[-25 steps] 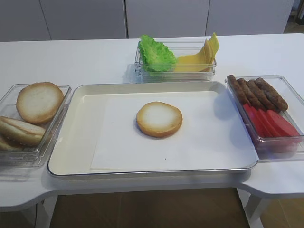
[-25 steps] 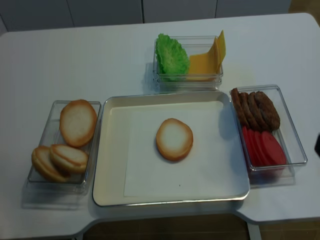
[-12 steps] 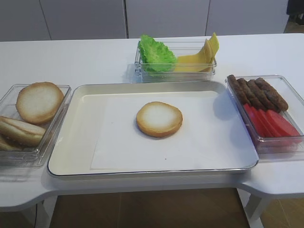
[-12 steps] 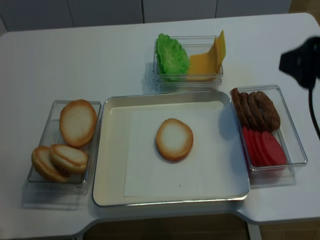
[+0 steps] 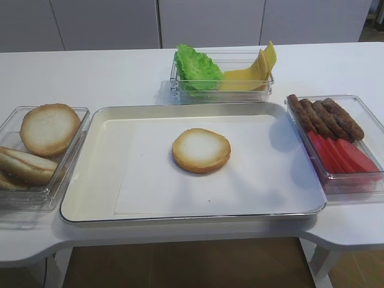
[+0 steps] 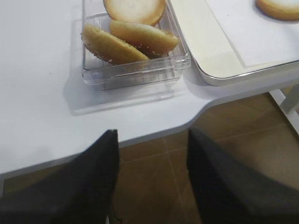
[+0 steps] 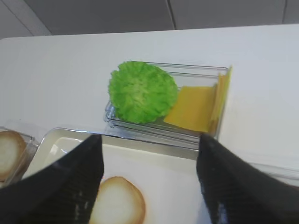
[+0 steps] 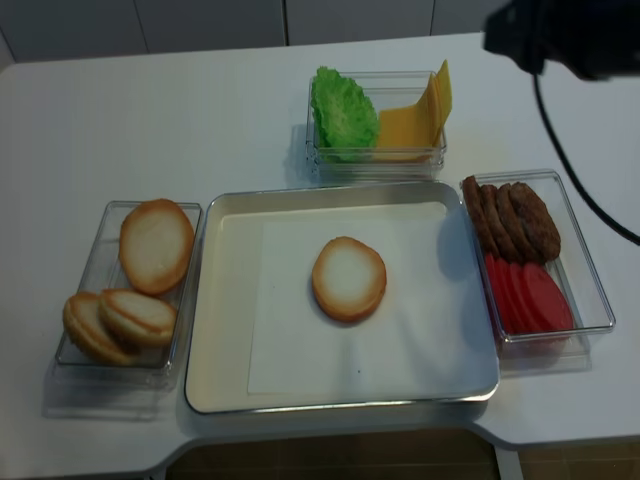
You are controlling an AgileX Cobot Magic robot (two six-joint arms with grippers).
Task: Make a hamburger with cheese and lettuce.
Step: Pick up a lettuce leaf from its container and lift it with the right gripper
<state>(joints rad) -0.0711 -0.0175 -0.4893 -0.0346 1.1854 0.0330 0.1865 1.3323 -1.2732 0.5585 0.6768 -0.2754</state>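
The hamburger (image 5: 201, 150) lies cut face up on white paper (image 5: 198, 174) in the middle of the tray (image 5: 90, 174). Nothing is on it. Behind the tray, a clear box (image 5: 222, 90) holds the lettuce (image 5: 197, 69) on its left side and the cheese (image 5: 249, 75) on its right side, some slices leaning on the box wall. A box (image 5: 42, 198) at the left of the tray holds more bun halves (image 5: 49, 128). A box (image 5: 354, 180) at the right holds brown patties (image 5: 324, 117) and red slices (image 5: 342, 155). All stand on the white desk (image 5: 102, 75). The right tool (image 7: 149, 186) is spread wide and empty, above the tray's far edge, facing the lettuce. The left tool (image 6: 152, 177) is also spread and empty, above the desk's near edge, apart from the bun box.
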